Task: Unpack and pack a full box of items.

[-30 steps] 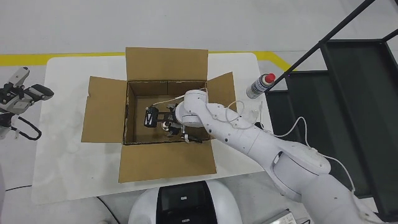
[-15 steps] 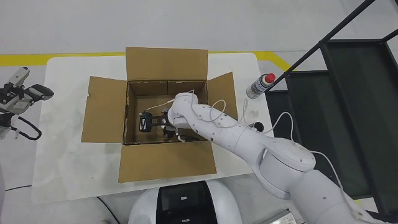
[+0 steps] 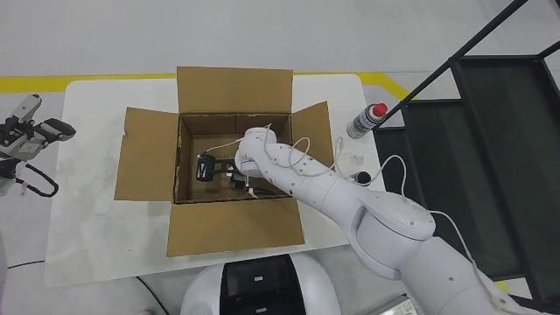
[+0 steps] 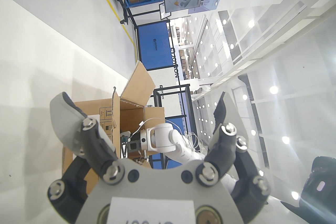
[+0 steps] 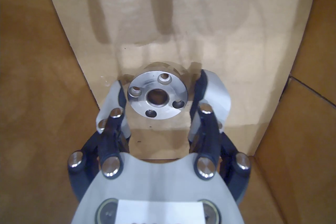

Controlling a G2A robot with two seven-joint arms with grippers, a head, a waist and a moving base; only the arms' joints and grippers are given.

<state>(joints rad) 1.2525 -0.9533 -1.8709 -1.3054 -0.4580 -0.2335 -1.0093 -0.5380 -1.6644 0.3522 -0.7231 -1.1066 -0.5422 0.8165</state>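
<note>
Inside the cardboard box [image 3: 147,166], a metal flange [image 5: 170,92] is flanked by the fingers of the right gripper [image 5: 161,90], held slightly apart, not clamped. The left gripper [image 4: 143,107] is spread wide, away from the box.

The cardboard box [image 3: 144,164] is rendered in plain brown, the table [image 3: 96,227] in white, the metal flange [image 5: 157,94] in bare silver. The spray can [image 3: 363,124] is shown grey with a red cap [image 3: 380,108]; the floor line [image 3: 52,81], yellow.
</note>
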